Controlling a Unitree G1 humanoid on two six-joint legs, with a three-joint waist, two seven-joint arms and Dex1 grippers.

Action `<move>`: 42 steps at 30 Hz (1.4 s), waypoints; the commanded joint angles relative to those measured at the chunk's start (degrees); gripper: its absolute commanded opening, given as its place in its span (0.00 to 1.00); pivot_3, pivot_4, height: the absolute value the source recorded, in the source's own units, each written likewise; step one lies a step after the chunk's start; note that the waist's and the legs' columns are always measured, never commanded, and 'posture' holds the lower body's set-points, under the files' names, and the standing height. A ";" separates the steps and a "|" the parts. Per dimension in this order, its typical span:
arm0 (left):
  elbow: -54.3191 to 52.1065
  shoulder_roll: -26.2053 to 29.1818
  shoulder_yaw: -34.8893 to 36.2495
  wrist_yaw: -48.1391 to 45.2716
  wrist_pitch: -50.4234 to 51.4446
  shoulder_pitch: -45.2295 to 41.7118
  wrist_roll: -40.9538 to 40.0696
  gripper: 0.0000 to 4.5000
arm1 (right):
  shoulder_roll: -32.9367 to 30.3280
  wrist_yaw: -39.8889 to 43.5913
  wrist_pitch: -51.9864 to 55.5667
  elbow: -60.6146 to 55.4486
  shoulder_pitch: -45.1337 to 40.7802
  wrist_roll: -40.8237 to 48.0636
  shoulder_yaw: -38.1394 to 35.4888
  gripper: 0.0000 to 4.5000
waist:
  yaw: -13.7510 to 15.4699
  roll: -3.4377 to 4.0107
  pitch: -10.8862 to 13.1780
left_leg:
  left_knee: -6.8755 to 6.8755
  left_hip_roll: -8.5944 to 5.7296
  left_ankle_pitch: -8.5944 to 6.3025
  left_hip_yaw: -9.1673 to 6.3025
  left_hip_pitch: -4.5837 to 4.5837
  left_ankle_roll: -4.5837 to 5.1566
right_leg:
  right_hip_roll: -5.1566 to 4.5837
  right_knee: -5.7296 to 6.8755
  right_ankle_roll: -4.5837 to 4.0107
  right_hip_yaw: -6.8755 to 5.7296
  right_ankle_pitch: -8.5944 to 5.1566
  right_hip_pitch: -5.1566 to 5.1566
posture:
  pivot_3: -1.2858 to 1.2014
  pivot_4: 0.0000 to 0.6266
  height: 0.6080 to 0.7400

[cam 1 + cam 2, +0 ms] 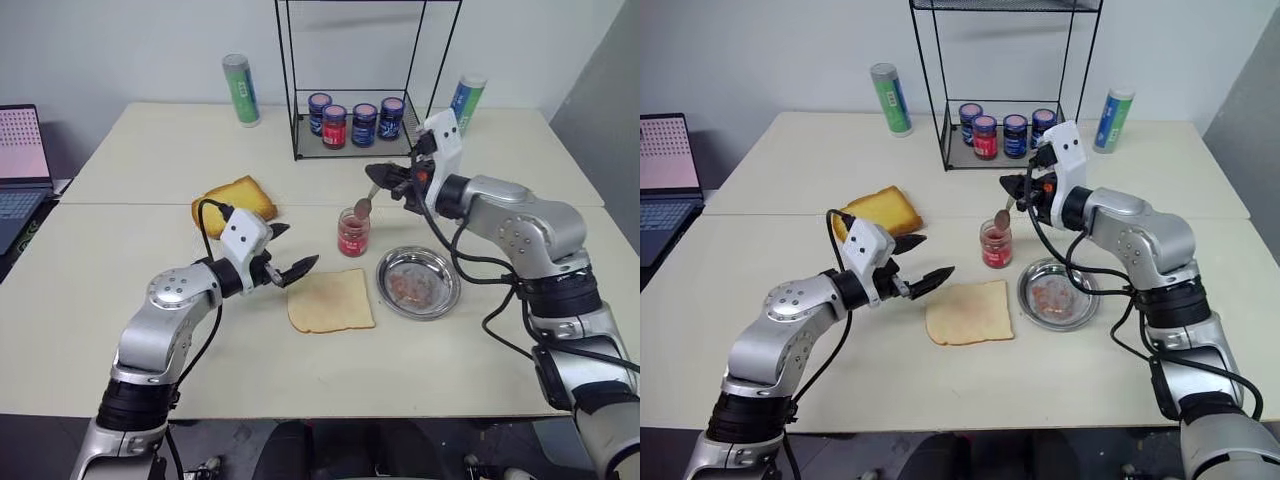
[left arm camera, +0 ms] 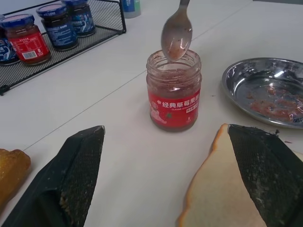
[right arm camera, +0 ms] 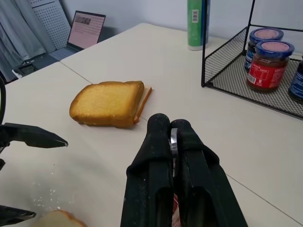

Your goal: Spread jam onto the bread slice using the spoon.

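Note:
A small glass jam jar (image 1: 353,232) with a red label stands open at mid-table, its inside smeared with red jam (image 2: 170,75). My right gripper (image 1: 385,180) is shut on the handle of the silver spoon (image 2: 176,33). The spoon's bowl, streaked with jam, hangs at the jar's mouth. The pale bread slice (image 1: 331,301) lies flat in front of the jar. My left gripper (image 1: 298,247) stands open, level, just left of the slice and apart from it. One of its fingertips (image 2: 255,156) hovers over the slice's edge.
A steel dish (image 1: 418,283) with jam smears sits right of the bread. A thick golden toast (image 1: 234,203) lies to the left. At the back stand a wire rack (image 1: 300,120) with several capped jars and two tubes (image 1: 241,90), (image 1: 466,100). A laptop (image 1: 20,160) is at the far left.

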 commanded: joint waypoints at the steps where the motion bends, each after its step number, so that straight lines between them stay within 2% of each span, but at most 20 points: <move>1: -2.85 -0.14 0.59 1.08 -0.04 -0.30 -0.39 0.97 | 0.86 3.46 -5.43 1.28 -2.01 -6.63 2.42 0.02 | -0.02 0.00 0.00 | 0.00 0.00 0.00 0.00 0.00 0.00 | 0.00 0.00 0.00 0.00 0.00 0.00 | 0.52 0.24 1.00; 9: -2.03 -0.47 -0.08 1.55 -0.76 -1.58 0.18 0.97 | 1.84 7.16 -14.40 6.17 -2.84 -20.16 9.11 0.02 | -0.07 0.00 0.00 | 0.00 0.00 0.00 -0.01 0.01 -0.01 | 0.00 0.01 0.00 -0.01 0.00 0.00 | 0.52 0.24 1.00; 18: -2.51 -1.21 -0.21 2.12 -1.18 -0.89 0.38 0.97 | 5.26 7.83 -10.70 7.20 -0.92 -23.21 8.17 0.02 | -0.08 0.00 0.00 | 0.01 0.00 0.01 -0.01 0.02 -0.01 | 0.00 0.03 -0.01 -0.01 0.01 0.00 | 0.52 0.24 1.00; 22: -2.13 -0.90 0.02 1.91 -1.37 -0.98 0.27 0.97 | 6.98 7.14 -5.27 6.08 -0.52 -21.97 5.62 0.02 | -0.08 0.00 -0.01 | 0.01 0.01 0.01 -0.02 0.02 -0.01 | 0.00 0.04 -0.01 -0.02 0.01 0.00 | 0.52 0.24 1.00; 30: -1.91 -0.82 -0.06 1.89 -1.50 -1.20 0.42 0.97 | 12.36 2.19 6.14 7.76 -2.77 -16.45 -5.48 0.02 | -0.11 0.00 -0.01 | 0.01 0.00 0.01 -0.02 0.03 -0.01 | 0.00 0.05 -0.02 -0.01 0.01 0.00 | 0.52 0.24 1.00; 42: -1.04 -0.93 -0.21 1.53 -1.90 -1.72 0.57 0.97 | 15.67 -3.80 16.12 8.83 -6.25 -10.95 -16.63 0.02 | -0.18 0.01 -0.01 | 0.00 0.00 0.01 -0.01 0.02 -0.02 | 0.00 0.05 -0.03 -0.01 0.02 0.00 | 0.52 0.24 1.00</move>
